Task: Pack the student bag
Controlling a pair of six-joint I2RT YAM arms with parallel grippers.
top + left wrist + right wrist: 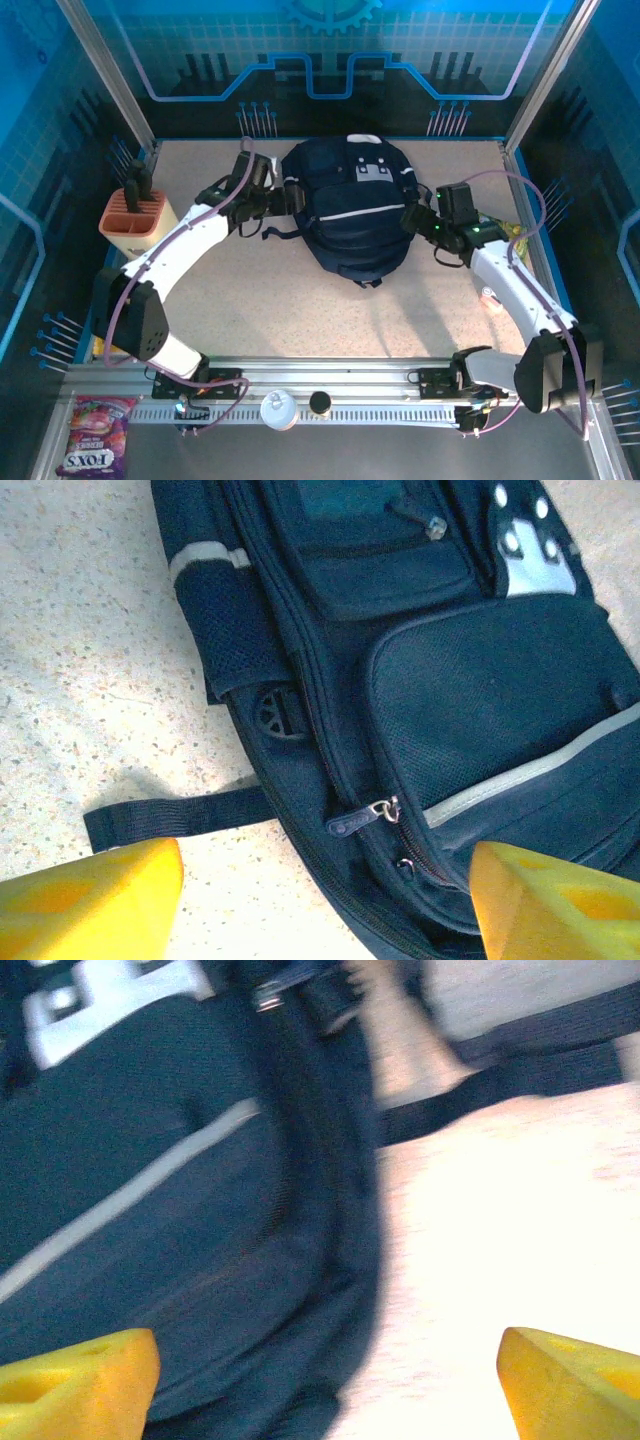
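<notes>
— How far along is the packing?

— Nearest my bases, a FOX'S sweets packet [95, 435], a white round lid [278, 408] and a black cap [320, 402] lie along the rail [380, 385], outside the bag. Farther out, the student bag [350, 215] lies flat on the far half of the table [250, 310]. My left gripper [325, 890] hovers at its left flank, fingers spread, pinching nothing. My right gripper [330, 1360] is spread likewise at its right flank. The zip at the zipper pull [365, 818] looks closed, so I judge the bag shut, with those 3 things unpacked if they belong inside.

— What can't you tell?

— The bag's inside is hidden, so I can't say what is packed. My right wrist view is blurred. Left of the bag, a peach holder [137, 215] carries something dark I can't name, and a yellow thing [518, 240] behind my right arm is cut off.
</notes>
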